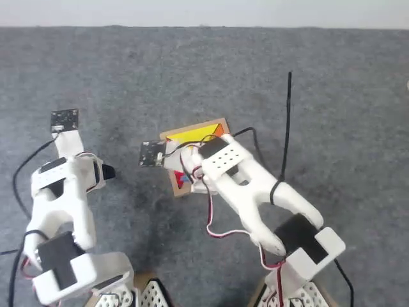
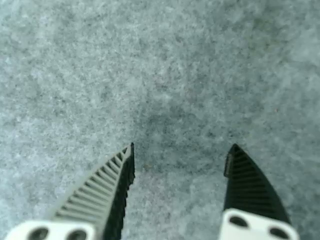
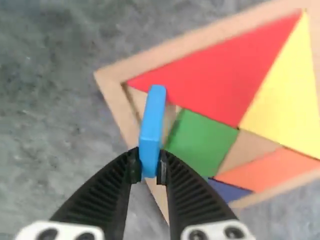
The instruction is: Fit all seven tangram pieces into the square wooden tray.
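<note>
The square wooden tray [image 3: 150,55] holds a red triangle [image 3: 215,85], a yellow triangle [image 3: 285,95], a green square [image 3: 200,142], an orange piece [image 3: 270,167] and a dark blue piece [image 3: 227,190]. My right gripper [image 3: 148,162] is shut on a light blue piece [image 3: 152,127], held on edge over the tray's bare corner slot beside the green square. In the high view the tray [image 1: 192,131] lies mid-table, partly hidden under the right arm [image 1: 223,163]. My left gripper [image 2: 180,160] stands open over bare grey carpet, at the left [image 1: 67,137].
Grey carpet [image 1: 319,96] covers the table all around the tray. A black cable [image 1: 287,121] runs along the carpet to the right of the tray. The arm bases sit at the near edge.
</note>
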Action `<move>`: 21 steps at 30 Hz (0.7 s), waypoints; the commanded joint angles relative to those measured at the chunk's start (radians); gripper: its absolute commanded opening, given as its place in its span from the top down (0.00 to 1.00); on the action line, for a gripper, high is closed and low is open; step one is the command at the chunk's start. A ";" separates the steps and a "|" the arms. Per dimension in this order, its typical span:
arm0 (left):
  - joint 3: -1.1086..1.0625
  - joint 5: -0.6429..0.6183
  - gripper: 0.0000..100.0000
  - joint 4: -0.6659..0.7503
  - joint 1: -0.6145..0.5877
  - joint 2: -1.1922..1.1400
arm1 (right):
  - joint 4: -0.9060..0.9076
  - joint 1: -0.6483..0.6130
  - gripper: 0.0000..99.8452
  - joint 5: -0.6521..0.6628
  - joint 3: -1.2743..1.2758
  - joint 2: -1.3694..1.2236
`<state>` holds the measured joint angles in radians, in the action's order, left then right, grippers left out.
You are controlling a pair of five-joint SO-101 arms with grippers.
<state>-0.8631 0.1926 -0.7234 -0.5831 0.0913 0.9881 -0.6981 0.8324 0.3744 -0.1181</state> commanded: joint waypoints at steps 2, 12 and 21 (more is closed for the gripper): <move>0.030 -0.006 0.72 0.009 0.009 0.000 | -0.012 0.033 0.99 0.012 -0.051 0.010; 0.030 -0.006 0.72 0.009 0.009 0.000 | -0.015 0.002 0.99 0.012 -0.049 0.002; 0.030 -0.006 0.72 0.009 0.009 0.000 | -0.013 0.001 0.99 0.012 -0.051 0.005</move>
<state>-0.8631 0.1926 -0.7234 -0.5831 0.0913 0.9881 -0.6889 0.8339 0.3744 -0.1181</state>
